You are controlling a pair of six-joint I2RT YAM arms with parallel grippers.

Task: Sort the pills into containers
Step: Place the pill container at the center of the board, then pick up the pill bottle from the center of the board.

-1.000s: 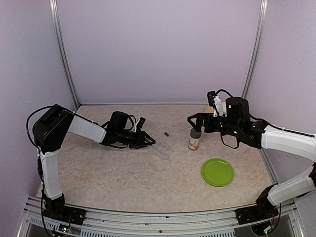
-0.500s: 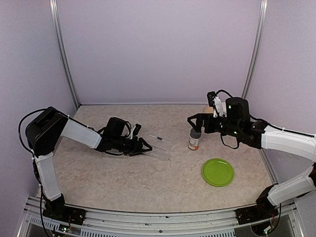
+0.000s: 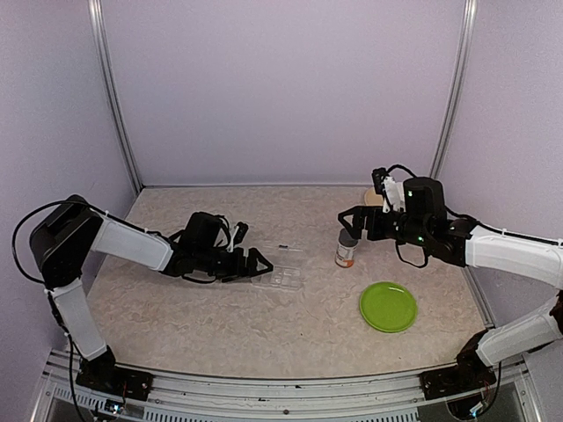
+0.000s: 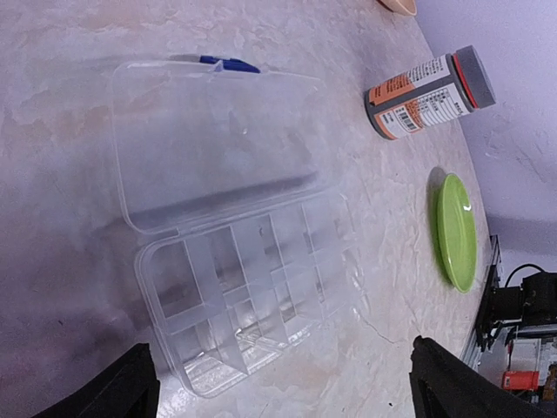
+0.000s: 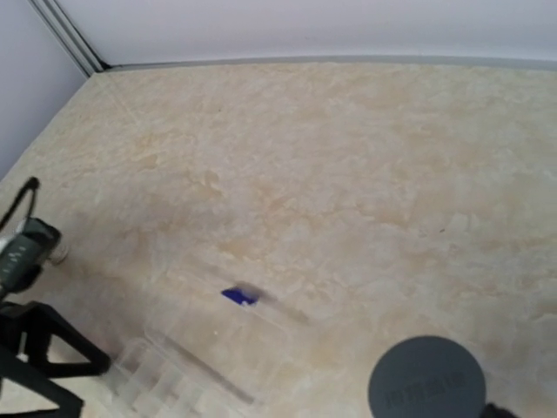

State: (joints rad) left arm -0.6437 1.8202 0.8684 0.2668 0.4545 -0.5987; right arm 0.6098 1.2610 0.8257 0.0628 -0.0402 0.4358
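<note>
From above, my left claw [image 3: 255,264] stands spread wide, holding nothing, just beside the clear box [image 3: 283,278], which lies on the table [image 3: 220,325] between it and the bottle [image 3: 346,252]. My right claw [image 3: 350,221] hangs open over the bottle's cap, and the plate [image 3: 388,306] sits nearer my bases. My left wrist shows the box lying open just ahead of my fingertips [image 4: 130,387], its lid [image 4: 218,148] folded flat back and its compartments [image 4: 252,305] facing up. My right wrist looks down on the grey cap [image 5: 426,379], with the box faint at the lower left.
</note>
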